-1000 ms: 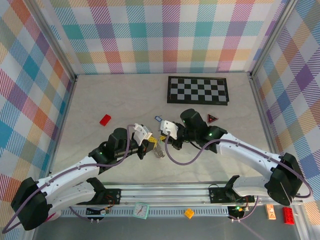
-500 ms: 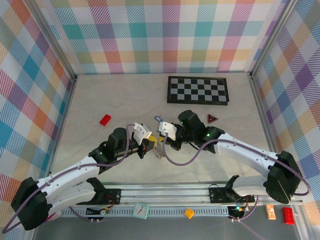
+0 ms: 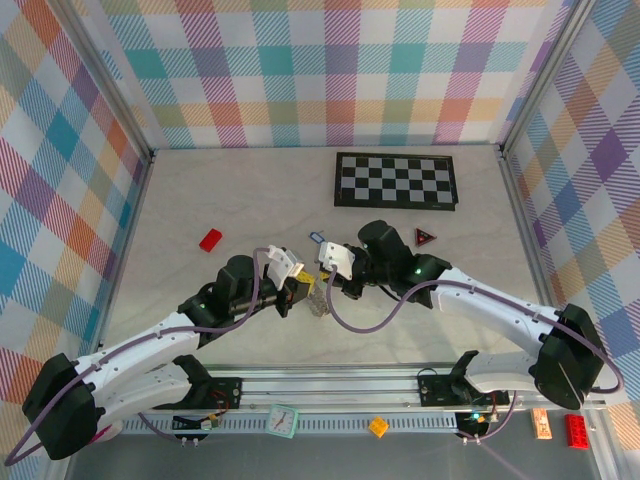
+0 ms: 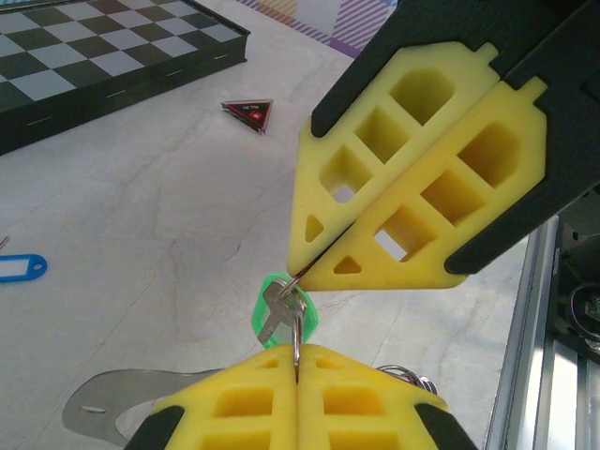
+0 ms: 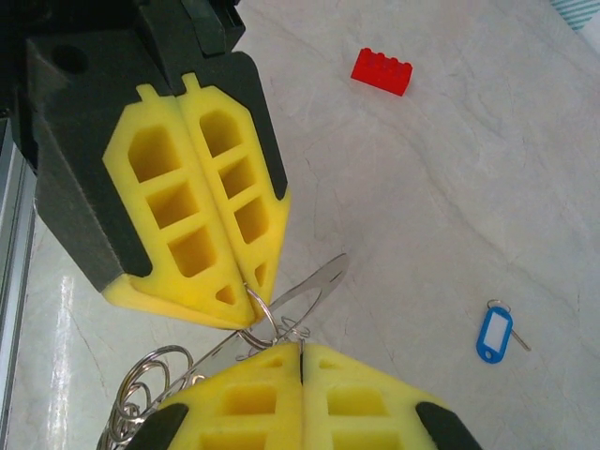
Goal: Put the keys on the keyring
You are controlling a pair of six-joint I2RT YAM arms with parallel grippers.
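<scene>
The left tool and right tool meet tip to tip, both pressed together on the keyring wire. The green key dangles at that join. The blue key lies on the table just beyond.

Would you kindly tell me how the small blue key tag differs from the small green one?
The blue key tag lies flat on the table, untouched; the green key tag hangs at a thin wire ring pinched between left gripper and right gripper. The blue has a pale centre; a silver key partly covers the green. Both are tiny tags.
</scene>
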